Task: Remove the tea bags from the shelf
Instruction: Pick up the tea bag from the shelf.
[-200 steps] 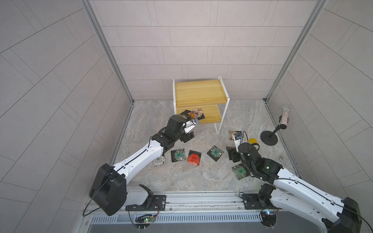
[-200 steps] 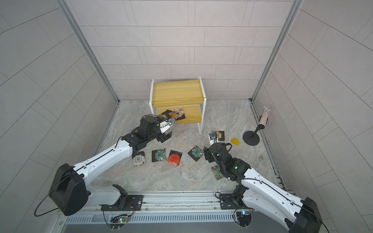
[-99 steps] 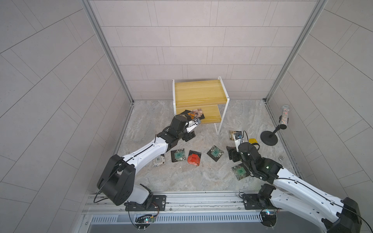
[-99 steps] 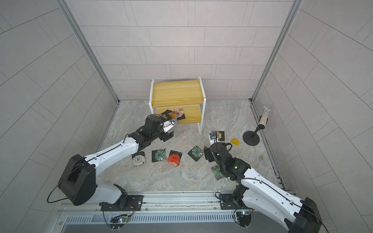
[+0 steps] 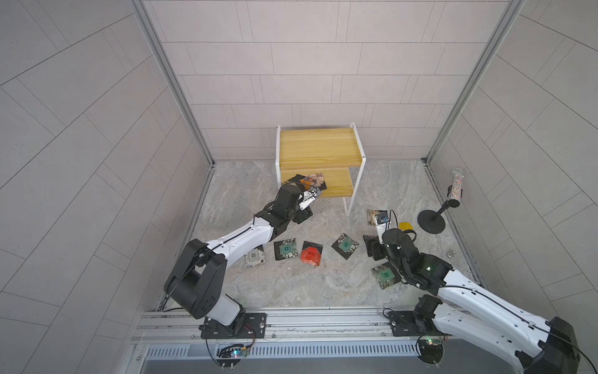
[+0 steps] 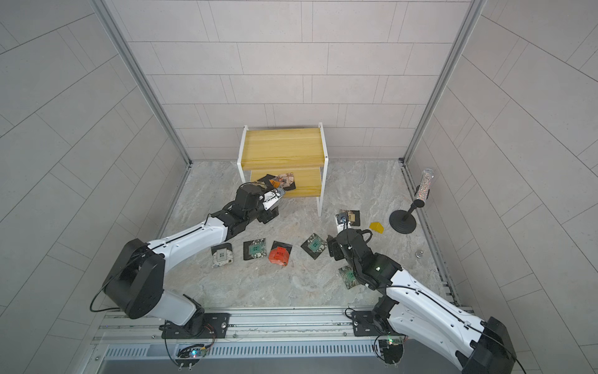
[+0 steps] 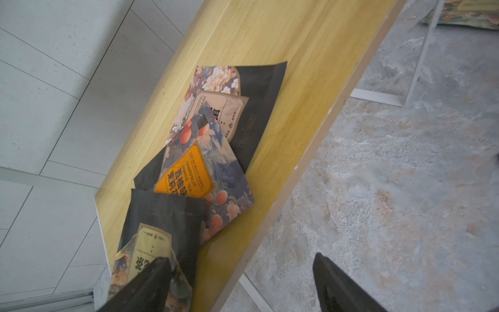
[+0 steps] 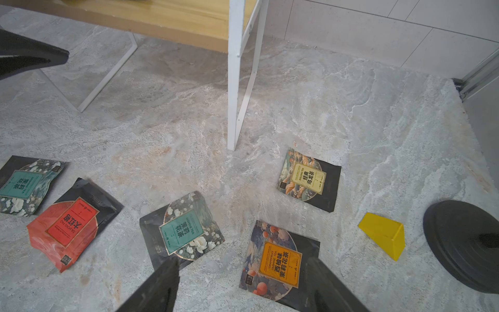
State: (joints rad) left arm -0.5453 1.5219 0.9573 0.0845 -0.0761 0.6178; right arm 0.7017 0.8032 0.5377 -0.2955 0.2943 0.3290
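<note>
Left gripper: jaws spread, empty; one finger over the tan bag, the other past the lower board's near edge, above the floor; whether it touches the bag, I cannot tell
Tan bag: flat on the board's left end; its far corner laps the orange bag
Orange bag: laps a pale bag farther right; all three on the shelf
Shelf: far centre, by the wall; top board bare
Right gripper: jaws spread, empty, low over the floor bags, right of the shelf
Step, as I judge it: draw the tan bag toward the near edge until it overhangs; close on that edge alone; keep low under the top board; a flat bag pinched from above will likely slip, or drag the orange bag along
</note>
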